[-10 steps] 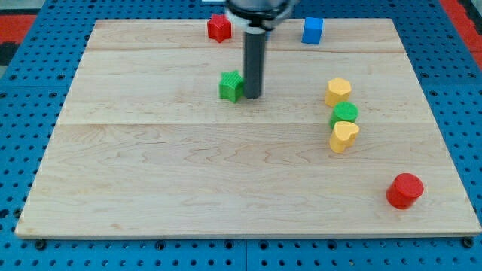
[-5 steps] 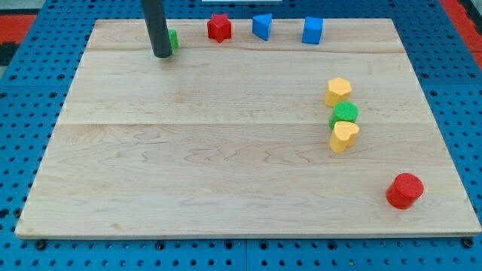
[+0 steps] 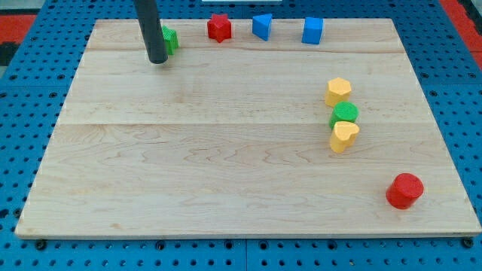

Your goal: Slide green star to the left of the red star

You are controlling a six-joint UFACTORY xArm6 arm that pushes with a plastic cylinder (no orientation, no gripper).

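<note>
Green star now at the board's top edge, left of the red star

On the wooden board (image 3: 226,173), the green star (image 3: 170,40) has travelled from the middle up to the top row, near the red star (image 3: 219,28) on its left. The rod has no hand to open or close; its tip (image 3: 158,60) has slid well left and toward the top edge and rests just beside the green star, so the task looks almost finished.

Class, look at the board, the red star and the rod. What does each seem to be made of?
Board: looks like pale wood, matt, with visible grain and plank seams.
Red star: probably plastic or painted wood; even, solid colour, no grain visible.
Rod: dark and smooth, likely metal or plastic; its tip rests beside the green star.
</note>
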